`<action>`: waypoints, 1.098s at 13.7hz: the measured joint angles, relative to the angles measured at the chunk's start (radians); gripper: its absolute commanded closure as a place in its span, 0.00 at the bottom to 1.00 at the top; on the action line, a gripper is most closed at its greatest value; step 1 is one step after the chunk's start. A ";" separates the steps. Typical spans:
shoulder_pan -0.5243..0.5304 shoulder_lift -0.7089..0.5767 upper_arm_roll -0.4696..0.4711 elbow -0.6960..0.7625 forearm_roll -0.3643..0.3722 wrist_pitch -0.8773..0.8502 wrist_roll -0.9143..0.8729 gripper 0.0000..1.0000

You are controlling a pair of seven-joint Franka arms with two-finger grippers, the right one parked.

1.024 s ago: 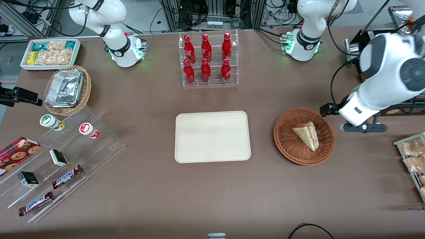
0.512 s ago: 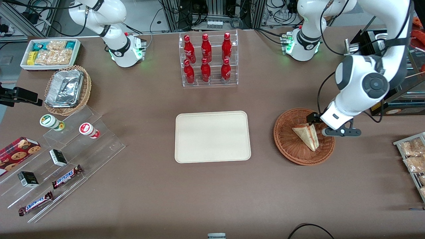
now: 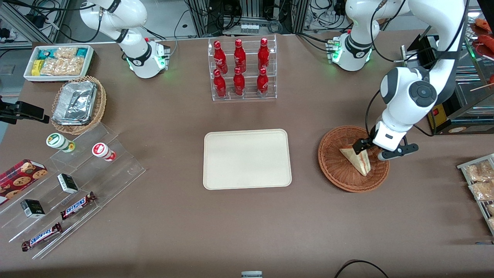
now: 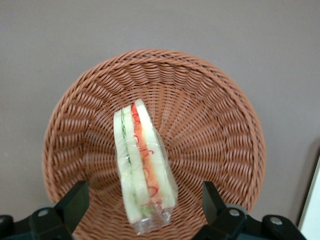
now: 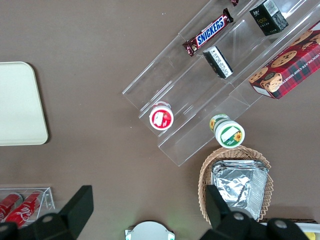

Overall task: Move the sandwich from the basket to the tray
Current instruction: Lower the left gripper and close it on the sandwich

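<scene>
Approach is the step in hand: the left arm's gripper hangs above the basket, at the part of its rim farther from the front camera, with its fingers spread wide and nothing between them. Nothing has been grasped yet.

The sandwich lies in the basket on its side, its wide crust end under the gripper and its point aimed toward the front camera. From the wrist camera, the filling layers of the wedge run between the two fingertips, so the jaws appear lined up to straddle it across its thickness. The next move, as I judge it, calls for a straight descent until the fingers bracket the bread, then a gentle close; the wedge is soft and looks wrapped in clear film, so a hard pinch could crush it or let it slip.

The tray sits bare near the middle of the table, well apart from the basket, toward the parked arm's end.

Counts: one tray, one sandwich, two baskets. Farther from the front camera than the tray stands a clear rack holding six red bottles.
</scene>
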 measured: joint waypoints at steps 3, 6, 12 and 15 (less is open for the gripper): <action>0.000 0.001 -0.001 -0.033 -0.001 0.033 -0.194 0.00; 0.000 0.014 -0.001 -0.036 -0.002 0.036 -0.401 0.00; 0.000 0.067 -0.004 -0.035 -0.002 0.052 -0.477 0.00; -0.002 0.093 -0.006 -0.029 -0.002 0.052 -0.477 0.00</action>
